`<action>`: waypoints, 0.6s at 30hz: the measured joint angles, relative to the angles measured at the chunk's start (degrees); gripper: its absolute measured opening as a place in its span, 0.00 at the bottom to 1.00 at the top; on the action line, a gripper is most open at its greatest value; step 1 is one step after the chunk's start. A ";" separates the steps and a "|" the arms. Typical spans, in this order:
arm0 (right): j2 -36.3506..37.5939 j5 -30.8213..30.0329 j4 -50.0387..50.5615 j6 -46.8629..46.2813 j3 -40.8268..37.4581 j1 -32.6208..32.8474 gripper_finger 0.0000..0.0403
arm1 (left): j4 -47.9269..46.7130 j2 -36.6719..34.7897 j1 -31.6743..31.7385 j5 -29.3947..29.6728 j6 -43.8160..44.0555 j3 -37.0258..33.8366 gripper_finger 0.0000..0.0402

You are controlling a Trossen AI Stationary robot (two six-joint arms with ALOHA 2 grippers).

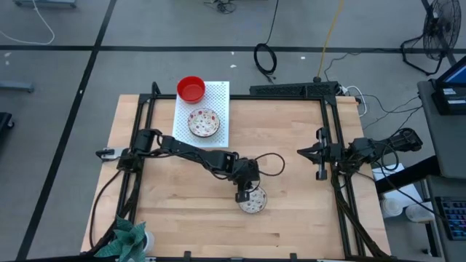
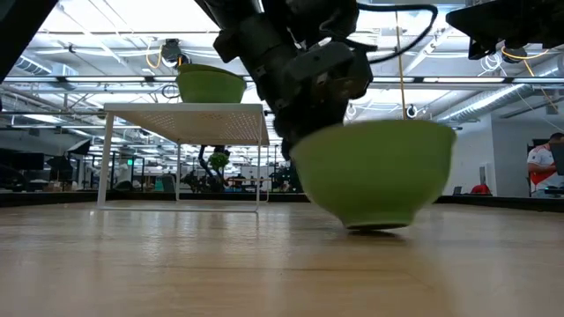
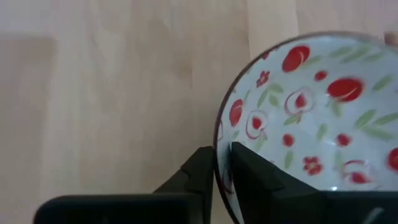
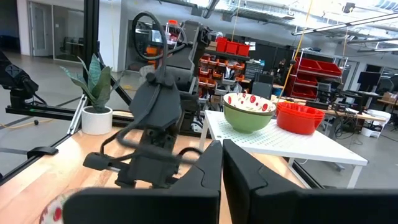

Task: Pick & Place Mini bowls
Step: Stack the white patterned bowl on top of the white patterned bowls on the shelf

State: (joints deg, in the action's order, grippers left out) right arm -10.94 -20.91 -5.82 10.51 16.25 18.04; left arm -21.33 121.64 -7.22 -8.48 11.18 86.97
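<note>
Three mini bowls in sight, one pinched at its rim by the left gripper (image 1: 245,193)

The floral bowl (image 1: 253,201) sits on the wooden table (image 1: 306,218), the left fingers (image 3: 199,177) clamping its wall, one inside, one outside. A second floral bowl (image 1: 204,122) and a red bowl (image 1: 191,89) rest on the white perforated board (image 1: 221,91), close together. The right gripper (image 1: 302,152) waits near the table's right side, fingers pressed together; a potted plant (image 1: 125,239) stands at the front left corner

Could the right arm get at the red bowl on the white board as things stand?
Probably yes: the red bowl sits uncovered at the white board's far corner, while the left gripper is low at a floral bowl, leaving that path open.
</note>
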 joint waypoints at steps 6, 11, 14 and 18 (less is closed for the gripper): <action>0.00 -0.02 0.00 0.01 0.00 -0.01 0.00 | -0.19 0.07 -0.59 -1.87 1.38 -0.08 0.19; 0.00 -0.02 0.02 0.01 0.00 0.00 0.00 | -0.06 0.07 -0.64 -1.62 0.89 -0.08 0.21; 0.00 -0.01 0.00 0.01 0.00 0.00 0.00 | -0.06 0.07 -0.64 -1.60 0.76 -0.08 0.21; 0.00 0.00 0.00 0.01 0.00 -0.01 0.00 | -0.06 0.06 -0.65 -1.57 -0.94 -0.08 0.21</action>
State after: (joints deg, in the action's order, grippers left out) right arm -10.94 -20.91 -5.82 10.52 16.25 18.03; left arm -21.39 121.70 -7.87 -10.06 10.24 86.89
